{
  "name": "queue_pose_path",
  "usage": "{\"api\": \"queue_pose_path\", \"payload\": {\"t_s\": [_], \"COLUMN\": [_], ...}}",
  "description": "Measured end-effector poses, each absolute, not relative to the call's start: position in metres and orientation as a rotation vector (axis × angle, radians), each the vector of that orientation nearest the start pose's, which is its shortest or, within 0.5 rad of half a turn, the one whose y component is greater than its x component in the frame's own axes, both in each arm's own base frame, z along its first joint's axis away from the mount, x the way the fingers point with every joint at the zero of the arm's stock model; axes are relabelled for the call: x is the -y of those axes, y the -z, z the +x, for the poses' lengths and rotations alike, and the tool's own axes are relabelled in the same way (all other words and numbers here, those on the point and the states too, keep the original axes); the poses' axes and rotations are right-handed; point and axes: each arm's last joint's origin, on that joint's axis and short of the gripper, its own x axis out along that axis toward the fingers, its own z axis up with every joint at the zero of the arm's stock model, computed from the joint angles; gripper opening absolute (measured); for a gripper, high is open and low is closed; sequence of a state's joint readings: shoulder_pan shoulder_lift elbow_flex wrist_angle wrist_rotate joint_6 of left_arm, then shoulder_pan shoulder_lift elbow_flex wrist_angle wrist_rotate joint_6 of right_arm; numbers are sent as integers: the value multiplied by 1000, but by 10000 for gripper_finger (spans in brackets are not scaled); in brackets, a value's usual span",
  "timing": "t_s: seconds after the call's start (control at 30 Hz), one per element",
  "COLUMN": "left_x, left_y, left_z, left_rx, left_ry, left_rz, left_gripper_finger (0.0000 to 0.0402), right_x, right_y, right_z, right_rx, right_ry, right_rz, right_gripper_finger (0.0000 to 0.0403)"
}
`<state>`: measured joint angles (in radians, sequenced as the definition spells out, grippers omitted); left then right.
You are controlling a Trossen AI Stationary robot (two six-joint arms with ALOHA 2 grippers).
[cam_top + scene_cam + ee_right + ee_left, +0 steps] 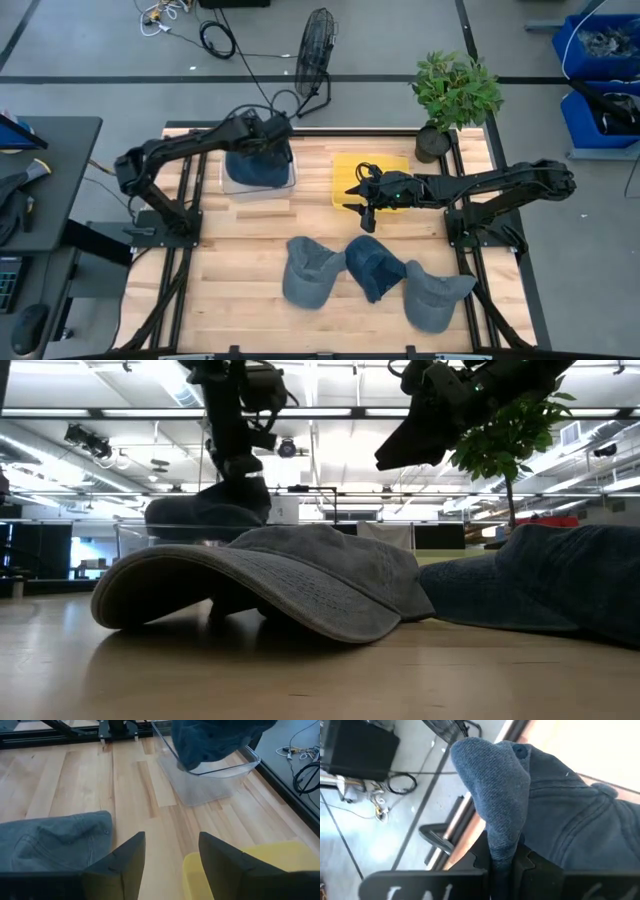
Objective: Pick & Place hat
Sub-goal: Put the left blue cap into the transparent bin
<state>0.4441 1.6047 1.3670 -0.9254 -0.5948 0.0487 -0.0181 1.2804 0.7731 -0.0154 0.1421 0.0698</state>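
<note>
A dark blue hat hangs over a clear bin at the table's far left; it also shows in the low view and in the right wrist view. My left gripper is over it, shut on it. Three more hats lie on the near part of the table: a grey-blue one, a dark blue one and a grey one. My right gripper hovers open and empty over the near left corner of a yellow tray, above the table. My left gripper pinches a raised fold of the dark blue hat's cloth between its two fingers, coming from above and the left side. The fold stands up past the fingers. The rest of the hat hangs over the bin.
A potted plant stands at the table's far right corner. A fan and cables lie on the floor beyond the far edge. Bare wood shows between the bin and the near hats. The grey-blue hat fills the low view's foreground.
</note>
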Motion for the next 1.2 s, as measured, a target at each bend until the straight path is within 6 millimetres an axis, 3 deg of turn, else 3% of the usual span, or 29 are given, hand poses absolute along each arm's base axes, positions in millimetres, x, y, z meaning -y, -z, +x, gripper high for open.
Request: {"api": "queue_pose_path", "payload": {"t_s": [0.27, 0.8, 1.2], "left_x": [-147, -152, -138], "left_y": [-280, -260, -264], "left_z": [276, 286, 282], "left_rx": [-1241, -1342, -1429], "left_ry": [-903, -807, -696], "left_rz": [-5, 31, 105], "left_gripper_finger": [32, 104, 166], "right_x": [9, 9, 9], "right_y": [-241, -241, -241], "right_z": [271, 271, 271], "right_rx": [-522, -526, -523], "right_ry": [175, 181, 181], "right_rz": [35, 60, 61], "right_gripper_finger": [189, 189, 189]}}
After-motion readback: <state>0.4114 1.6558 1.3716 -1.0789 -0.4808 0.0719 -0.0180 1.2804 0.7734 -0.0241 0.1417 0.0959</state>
